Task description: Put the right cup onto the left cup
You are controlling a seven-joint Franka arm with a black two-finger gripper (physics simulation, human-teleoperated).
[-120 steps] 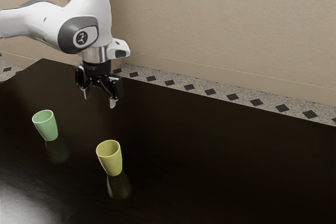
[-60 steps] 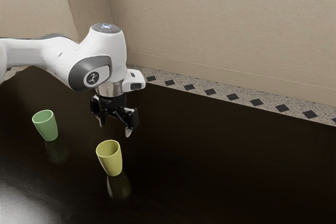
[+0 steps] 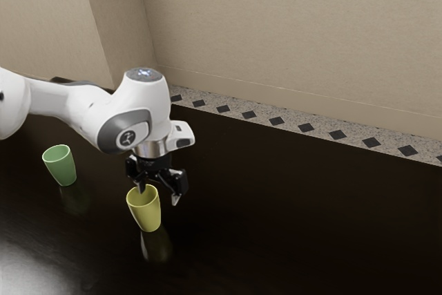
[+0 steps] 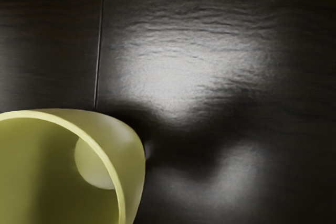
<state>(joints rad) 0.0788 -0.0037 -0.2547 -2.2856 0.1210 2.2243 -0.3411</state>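
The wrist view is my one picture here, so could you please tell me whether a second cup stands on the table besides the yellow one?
Observer: Yes, a green cup stands upright on the table, toward the exterior view's left from the yellow cup.
Operator: Thank you. Could you tell me whether the hand is open or closed?
Observer: It is open, its two fingers well apart, low by the yellow cup's rim.
Operator: And is anything stacked on the green cup, please?
Observer: No, its mouth is uncovered and nothing rises above its rim.
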